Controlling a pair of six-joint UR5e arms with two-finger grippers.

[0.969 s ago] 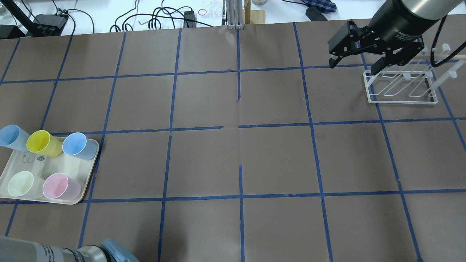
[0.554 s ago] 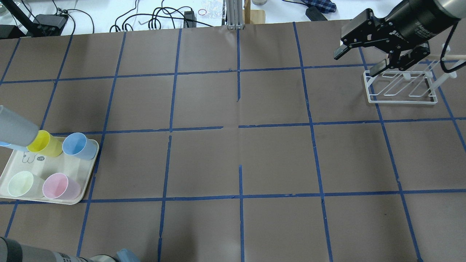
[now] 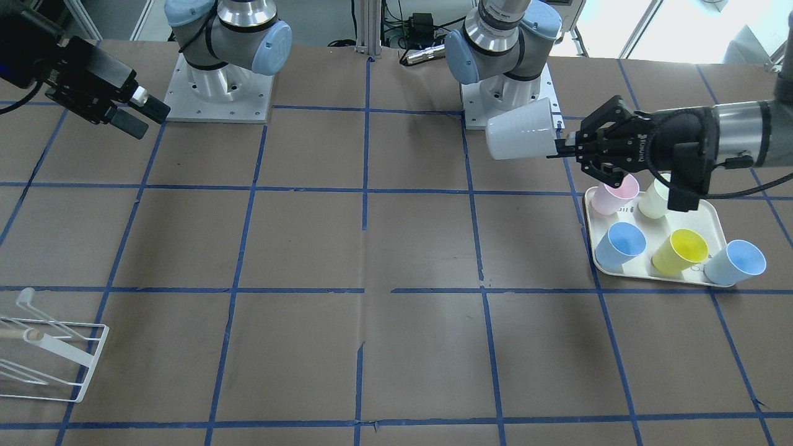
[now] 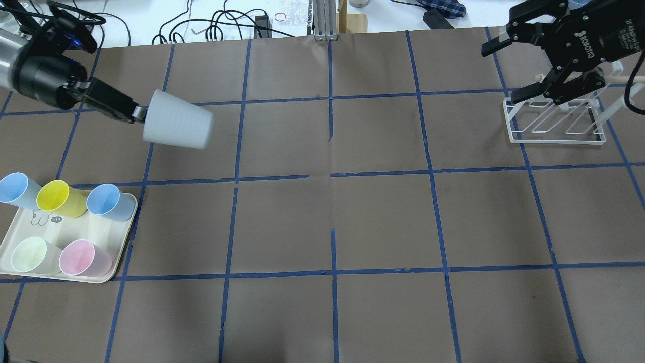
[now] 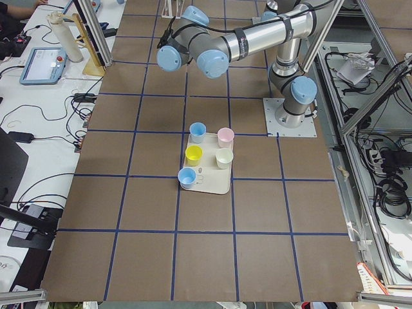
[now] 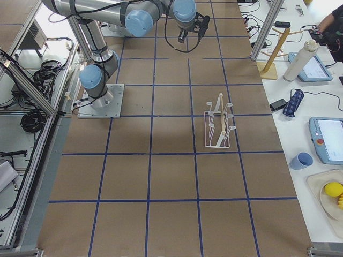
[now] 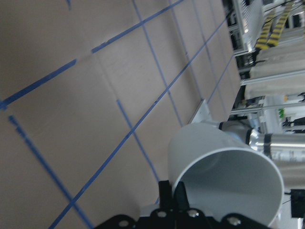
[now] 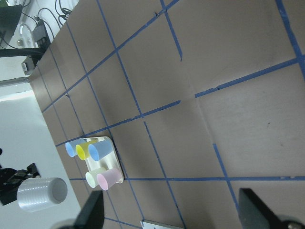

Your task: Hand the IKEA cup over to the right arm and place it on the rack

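Note:
The IKEA cup (image 4: 176, 127) is a pale grey tumbler. It hangs on its side in the air over the table's far left, with its mouth toward my left gripper. My left gripper (image 4: 139, 116) is shut on the cup's rim. The cup also shows in the front-facing view (image 3: 520, 131) and the left wrist view (image 7: 224, 186). My right gripper (image 4: 505, 70) is open and empty, above the left end of the white wire rack (image 4: 554, 136). The right gripper (image 3: 147, 119) and the rack (image 3: 56, 353) both show in the front-facing view too.
A cream tray (image 4: 101, 234) at the left edge holds a yellow cup (image 4: 60, 197), a blue cup (image 4: 107, 200), a pale cream cup (image 4: 30, 254) and a pink cup (image 4: 83, 258). Another blue cup (image 4: 15, 187) stands at its far corner. Cables lie beyond the table's far edge.
My left arm has swung into the overhead view at the upper left, holding the cup. My right gripper has turned but barely shifted, above the rack. The tray's cups have not moved.

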